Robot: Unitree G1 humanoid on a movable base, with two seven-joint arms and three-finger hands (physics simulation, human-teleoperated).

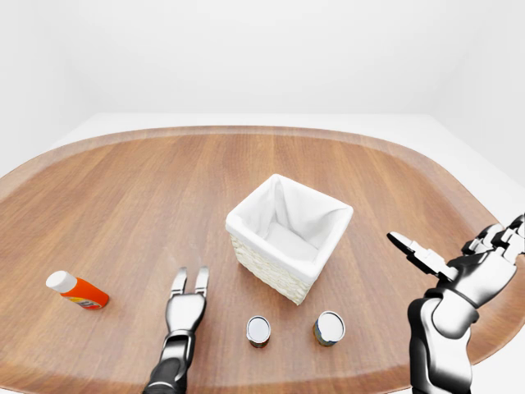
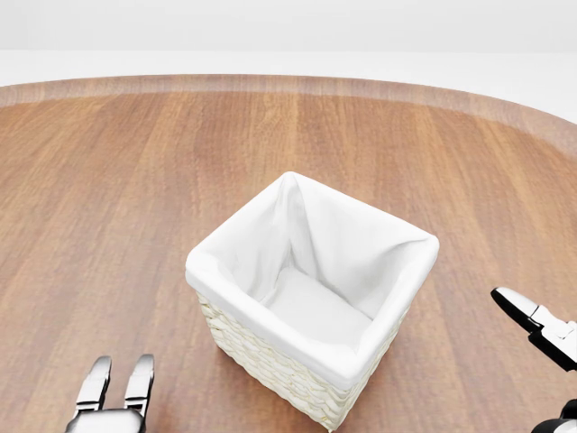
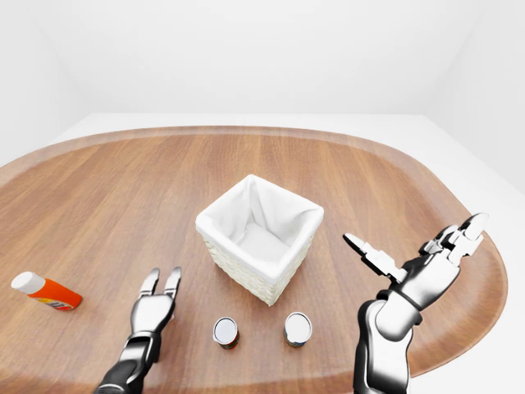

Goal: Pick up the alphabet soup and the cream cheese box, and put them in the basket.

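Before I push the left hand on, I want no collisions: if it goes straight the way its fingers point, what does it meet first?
Probably nothing: the left hand points up the bare table, passing left of the basket, though depth is unclear.

— How's the light?
— Bright, even, diffuse; only faint soft shadows under things on the table (image 1: pixel 123 189).
— Any blur or glare?
— Everything's sharp, no glare. The eye views bow the table's rim wide-angle.
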